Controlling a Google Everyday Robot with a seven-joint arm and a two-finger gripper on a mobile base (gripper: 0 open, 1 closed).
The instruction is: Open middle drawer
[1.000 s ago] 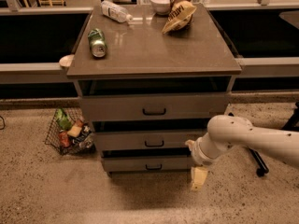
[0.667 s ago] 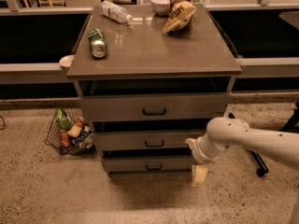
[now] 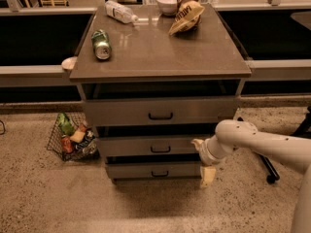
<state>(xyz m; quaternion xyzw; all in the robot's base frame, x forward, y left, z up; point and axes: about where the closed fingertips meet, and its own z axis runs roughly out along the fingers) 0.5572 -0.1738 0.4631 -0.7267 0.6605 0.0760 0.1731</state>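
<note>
You have the gripper [image 3: 202, 159] low at the right front of the cabinet [image 3: 160, 57], just beside the right end of the middle drawer [image 3: 131, 145]; its two fingers are apart and hold nothing, one up by that drawer, one pointing down; the middle drawer sits in the cabinet between the bottom drawer [image 3: 131, 170] and the top drawer [image 3: 121, 113]; nothing touches its small black handle [image 3: 160, 149]; a wire basket [image 3: 72, 137] stands left of the cabinet; on top of the cabinet lie a green can [image 3: 101, 44], a bottle [image 3: 120, 11], a chip bag [image 3: 186, 16] and a bowl [image 3: 166, 4].
</note>
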